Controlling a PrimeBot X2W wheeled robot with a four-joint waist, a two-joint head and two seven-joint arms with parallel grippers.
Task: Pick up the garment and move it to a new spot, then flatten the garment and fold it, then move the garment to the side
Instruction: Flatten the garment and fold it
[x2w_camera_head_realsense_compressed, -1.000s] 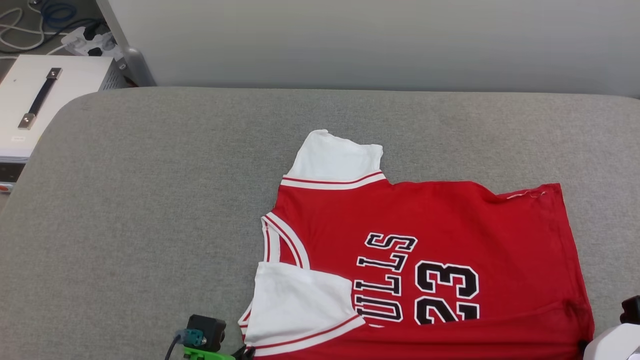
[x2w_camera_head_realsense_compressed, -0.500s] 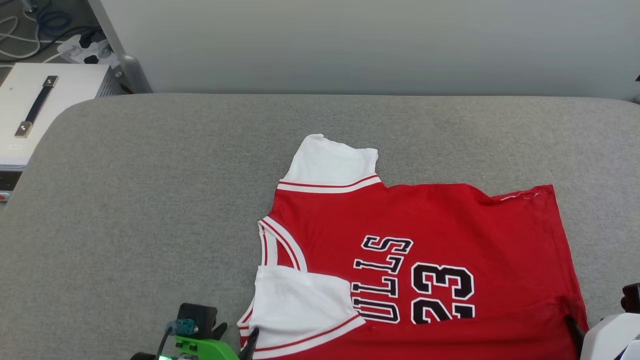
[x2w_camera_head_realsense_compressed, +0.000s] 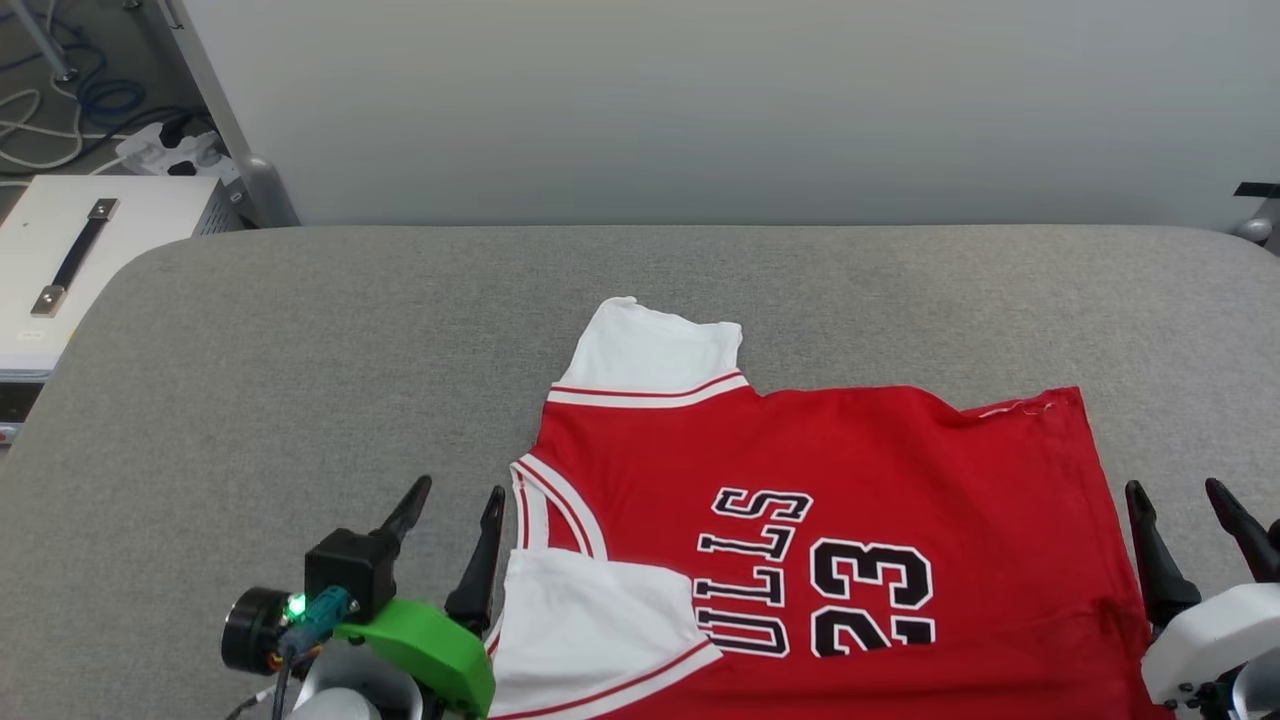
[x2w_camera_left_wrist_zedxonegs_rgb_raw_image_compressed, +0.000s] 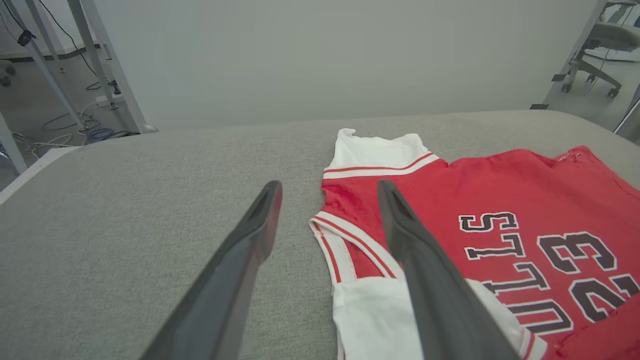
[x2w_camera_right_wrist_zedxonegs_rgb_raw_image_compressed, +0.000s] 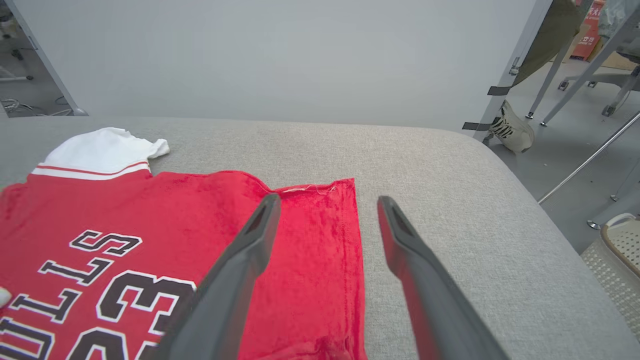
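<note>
On the grey table (x2w_camera_head_realsense_compressed: 300, 350), right of centre, I log the garment (x2w_camera_head_realsense_compressed: 900, 470): red jersey lying partly folded, lettering up, collar toward my left, hem toward my right. Left hand (x2w_camera_head_realsense_compressed: 460, 488) spread wide beside the collar, holding nothing; right hand (x2w_camera_head_realsense_compressed: 1172, 487) spread wide at the hem edge, likewise empty.

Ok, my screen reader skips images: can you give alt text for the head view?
A red jersey with white sleeves lies partly folded on a grey surface, collar leftward. The left gripper and right gripper flank it, fingers open.
</note>
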